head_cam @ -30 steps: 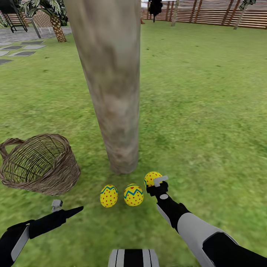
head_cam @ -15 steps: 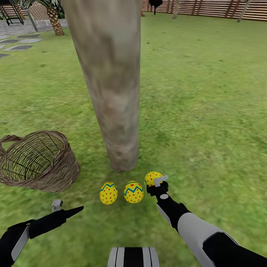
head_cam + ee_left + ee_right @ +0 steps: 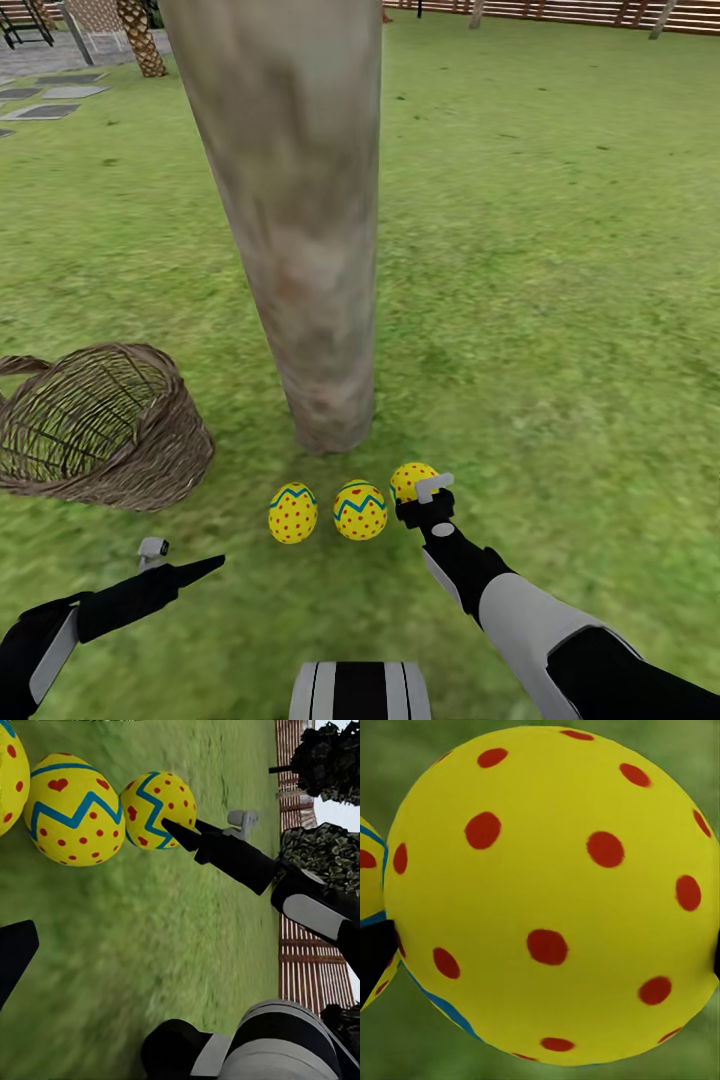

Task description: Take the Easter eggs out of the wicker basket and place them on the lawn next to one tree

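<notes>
The view has tipped down; the left and middle eggs have not moved. On the lawn (image 3: 560, 300), two Easter eggs (image 3: 360, 510) lie on their sides before the tree (image 3: 300, 230), the third held beside them. The right gripper (image 3: 418, 492) clamps the right-hand egg; the left gripper's (image 3: 185, 565) jaws are apart. The wicker basket (image 3: 100, 425) lies tipped sideways.

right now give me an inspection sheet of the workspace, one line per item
surface: lawn, flat green grass.
job's things: three Easter eggs in a row at the foot of the tree: left egg and middle egg on the grass, right egg held just above it. wicker basket tipped on its side left of the trunk, no egg seen inside.
clutter: nothing seen.
grippers: right claw at the right egg, fingers either side of it in the right wrist view; it is gripping the egg. left claw low over the grass, holding nothing, opening unclear.
cables: nothing seen.
surroundings: wooden fence far behind, grey paving slabs and a palm far left.
</notes>
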Controlling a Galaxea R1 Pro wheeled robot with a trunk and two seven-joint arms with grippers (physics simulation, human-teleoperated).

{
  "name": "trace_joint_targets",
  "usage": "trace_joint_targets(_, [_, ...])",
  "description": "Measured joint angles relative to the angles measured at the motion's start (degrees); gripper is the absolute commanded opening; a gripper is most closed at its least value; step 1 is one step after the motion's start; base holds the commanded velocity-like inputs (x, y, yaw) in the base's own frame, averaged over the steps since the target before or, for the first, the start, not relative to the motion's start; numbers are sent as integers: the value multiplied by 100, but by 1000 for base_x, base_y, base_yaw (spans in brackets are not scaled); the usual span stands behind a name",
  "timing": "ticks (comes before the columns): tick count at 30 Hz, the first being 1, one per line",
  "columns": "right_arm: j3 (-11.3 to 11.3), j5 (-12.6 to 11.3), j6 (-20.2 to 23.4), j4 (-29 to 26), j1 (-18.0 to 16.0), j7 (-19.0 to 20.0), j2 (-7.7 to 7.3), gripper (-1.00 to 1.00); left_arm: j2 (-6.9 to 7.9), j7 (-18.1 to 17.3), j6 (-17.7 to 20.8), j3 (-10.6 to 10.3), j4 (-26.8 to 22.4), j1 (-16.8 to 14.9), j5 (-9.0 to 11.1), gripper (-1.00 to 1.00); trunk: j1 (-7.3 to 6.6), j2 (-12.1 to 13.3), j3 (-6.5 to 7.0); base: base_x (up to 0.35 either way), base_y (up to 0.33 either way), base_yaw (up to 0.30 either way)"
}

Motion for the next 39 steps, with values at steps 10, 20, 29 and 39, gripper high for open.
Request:
trace_joint_targets(10, [-25,-26,45,0,0,-2,-11,-100,2,0,0,-7,3,0,0,100,15,-8,-133,0,0,0])
trace_joint_targets(20, [-26,12,-16,-7,-9,-12,-25,-100,-1,0,0,-8,10,0,0,100,23,-12,-199,0,0,0])
trace_joint_targets(29, [-26,13,-36,-16,-9,-17,-28,-100,-1,0,0,-4,-2,0,0,100,33,-17,-288,0,0,0])
trace_joint_targets(39, [-6,40,-33,-24,-10,-114,-20,-100,-2,0,0,-6,20,0,0,100,38,-20,-332,0,0,0])
